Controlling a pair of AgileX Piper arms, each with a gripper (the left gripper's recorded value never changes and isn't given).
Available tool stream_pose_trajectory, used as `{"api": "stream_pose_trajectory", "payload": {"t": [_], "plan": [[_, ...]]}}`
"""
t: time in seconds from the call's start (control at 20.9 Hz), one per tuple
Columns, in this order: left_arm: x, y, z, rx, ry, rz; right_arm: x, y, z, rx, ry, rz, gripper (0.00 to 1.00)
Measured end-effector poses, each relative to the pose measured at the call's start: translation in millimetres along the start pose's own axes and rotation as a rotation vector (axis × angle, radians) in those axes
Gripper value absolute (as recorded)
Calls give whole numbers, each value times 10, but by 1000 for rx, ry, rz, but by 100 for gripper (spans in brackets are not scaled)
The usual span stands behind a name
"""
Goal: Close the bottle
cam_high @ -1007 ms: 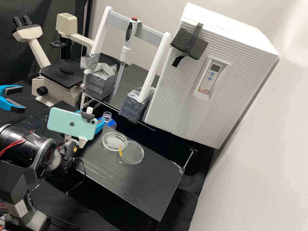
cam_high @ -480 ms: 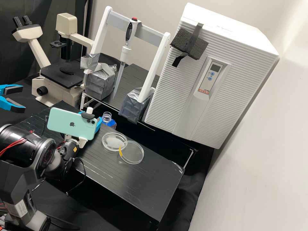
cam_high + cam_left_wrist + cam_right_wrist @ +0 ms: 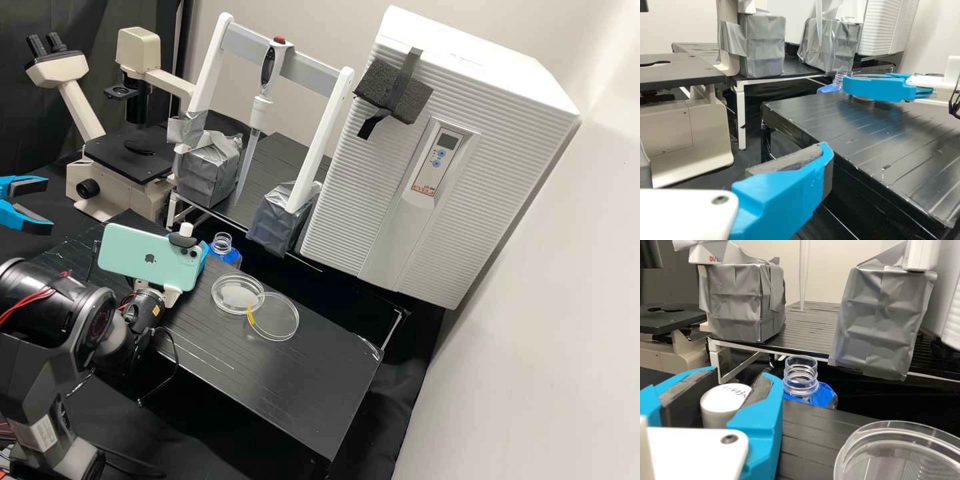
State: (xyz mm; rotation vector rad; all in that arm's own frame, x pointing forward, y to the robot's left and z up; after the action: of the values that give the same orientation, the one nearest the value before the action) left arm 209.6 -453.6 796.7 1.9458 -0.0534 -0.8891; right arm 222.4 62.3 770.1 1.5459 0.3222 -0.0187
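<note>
The clear bottle (image 3: 225, 245), holding blue liquid, stands uncapped at the far edge of the black platform (image 3: 287, 380). Its open neck (image 3: 801, 374) lies just beyond my right gripper (image 3: 727, 387). That gripper is shut on the white cap (image 3: 722, 402), held upright between its grey pads. In the high view the right gripper (image 3: 203, 252) sits just left of the bottle, mostly hidden behind a mint-green phone (image 3: 150, 257) mounted on the arm. My left gripper (image 3: 28, 203) hangs open at the far left, off the platform, with nothing in it; one of its blue fingers (image 3: 785, 190) is low beside the platform's edge.
Two clear petri dishes (image 3: 237, 293) (image 3: 275, 319) lie right of the bottle. Behind it a raised shelf carries a pipette (image 3: 257, 113) on a white stand with tape-wrapped feet (image 3: 880, 315). A microscope (image 3: 100, 147) stands at the back left, a large white machine (image 3: 440, 153) at the right.
The right gripper with the cap is still just to the left of the bottle in the high view. The left arm has not moved.
</note>
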Motion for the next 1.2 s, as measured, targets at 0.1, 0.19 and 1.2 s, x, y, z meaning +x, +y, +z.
{"api": "stream_pose_trajectory", "payload": {"t": [0.1, 0.19, 1.2], "plan": [[0, 0, 0, 0, 0, 0, 0, 0, 0, 0, 0, 0, 0], [3, -1, 4, 0, -2, -1, 0, 0, 0, 0, 0, 0, 0], [8, -9, 15, -1, -7, -4, 434, 396, -178, -31, 32, 181, 0]]}}
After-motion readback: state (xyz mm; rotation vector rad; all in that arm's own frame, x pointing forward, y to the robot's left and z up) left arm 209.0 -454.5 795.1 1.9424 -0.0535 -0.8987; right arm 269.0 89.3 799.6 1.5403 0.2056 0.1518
